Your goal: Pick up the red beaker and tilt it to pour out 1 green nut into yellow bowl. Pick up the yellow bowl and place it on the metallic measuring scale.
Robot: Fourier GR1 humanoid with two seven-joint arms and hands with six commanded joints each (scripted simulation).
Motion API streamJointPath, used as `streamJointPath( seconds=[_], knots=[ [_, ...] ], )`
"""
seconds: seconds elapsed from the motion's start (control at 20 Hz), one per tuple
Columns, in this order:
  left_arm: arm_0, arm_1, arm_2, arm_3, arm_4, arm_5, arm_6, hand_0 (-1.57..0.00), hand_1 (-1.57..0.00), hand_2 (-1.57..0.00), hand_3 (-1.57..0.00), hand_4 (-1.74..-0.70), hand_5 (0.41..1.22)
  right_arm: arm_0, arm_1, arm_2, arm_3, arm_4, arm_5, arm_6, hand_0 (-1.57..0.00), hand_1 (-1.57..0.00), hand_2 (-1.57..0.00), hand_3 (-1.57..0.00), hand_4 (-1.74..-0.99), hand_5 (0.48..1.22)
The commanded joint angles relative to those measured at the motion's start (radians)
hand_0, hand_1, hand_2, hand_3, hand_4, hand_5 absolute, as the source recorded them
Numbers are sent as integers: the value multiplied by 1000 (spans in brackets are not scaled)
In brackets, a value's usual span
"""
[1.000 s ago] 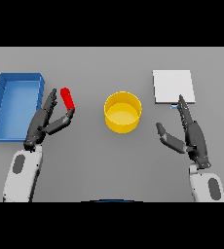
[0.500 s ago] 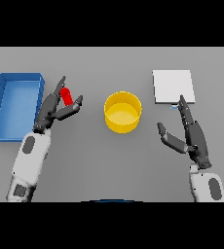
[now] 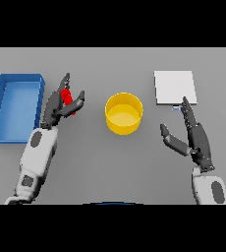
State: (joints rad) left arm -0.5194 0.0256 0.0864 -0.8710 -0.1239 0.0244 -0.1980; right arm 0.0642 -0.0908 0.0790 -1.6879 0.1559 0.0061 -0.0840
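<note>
The red beaker (image 3: 67, 99) stands on the table left of centre, between the fingers and thumb of my left hand (image 3: 57, 106). The hand's fingers are straight and spread around the beaker, not curled on it. The yellow bowl (image 3: 124, 113) sits in the middle of the table, to the right of the beaker. The metallic measuring scale (image 3: 174, 87) is a pale square plate at the back right. My right hand (image 3: 196, 139) rests open in front of the scale, fingers pointing toward it. No green nut shows.
A blue tray (image 3: 7, 113) lies at the far left, just beside my left forearm.
My left hand has moved forward and rightward, so the red beaker now sits between its fingers and thumb. The right hand has stayed put.
</note>
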Motion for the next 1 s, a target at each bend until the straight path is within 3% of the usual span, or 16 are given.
streamJointPath(
  seconds=[0.0, 0.05, 0.15, 0.2, 0.3, 0.4, 0.55, 0.8, 0.95],
  knots=[
    [-13, -3, 14, 21, 8, 8, -12, -81, -94, -157, -133, -1364, 761, 8, 1, 1, -6, 1, -1, -8, 1, 1, 1, 1, -1242, 645],
    [-31, -10, 21, 41, 10, 17, -19, -207, -230, -287, -254, -1401, 787, 8, -3, -2, -4, 1, -1, -2, 1, 1, 1, 1, -1240, 645],
    [-44, -17, 28, 66, -10, 73, -28, -551, -588, -662, -728, -1471, 943, 19, -9, -4, -8, -2, 5, -10, 1, 1, 1, 1, -1237, 648],
    [-51, -17, 18, 81, -33, 94, -28, -755, -783, -844, -884, -1519, 999, 13, -3, -4, -9, -9, 5, -6, 1, 1, 1, 1, -1239, 648],
    [-52, -12, -6, 73, -68, 109, -22, -1049, -1067, -1106, -1058, -1589, 1079, 8, 1, -1, -1, 0, -1, -3, 1, 1, 1, 1, -1239, 648],
    [-49, -13, -14, 73, -67, 105, -37, -1237, -1248, -1273, -1154, -1636, 1130, 1, 0, -3, -1, 0, -3, -5, 1, 1, 1, 1, -1242, 650],
    [-46, -19, -18, 69, -67, 104, -41, -1400, -1406, -1419, -1357, -1542, 1174, -1, 5, -8, 4, -18, 4, -9, 1, 1, 1, 1, -1255, 644],
    [-37, -20, 20, -21, 42, 21, -61, -1515, -1517, -1521, -1501, -1676, 1144, 4, -2, -6, 11, 2, -3, -16, 1, 1, 1, 1, -1238, 643],
    [-39, -2, 10, -75, 69, -5, -14, -1542, -1543, -1545, -1535, -1708, 1132, 6, -2, 0, 6, 6, -1, -22, 1, 1, 1, 1, -1228, 645]
  ],
)
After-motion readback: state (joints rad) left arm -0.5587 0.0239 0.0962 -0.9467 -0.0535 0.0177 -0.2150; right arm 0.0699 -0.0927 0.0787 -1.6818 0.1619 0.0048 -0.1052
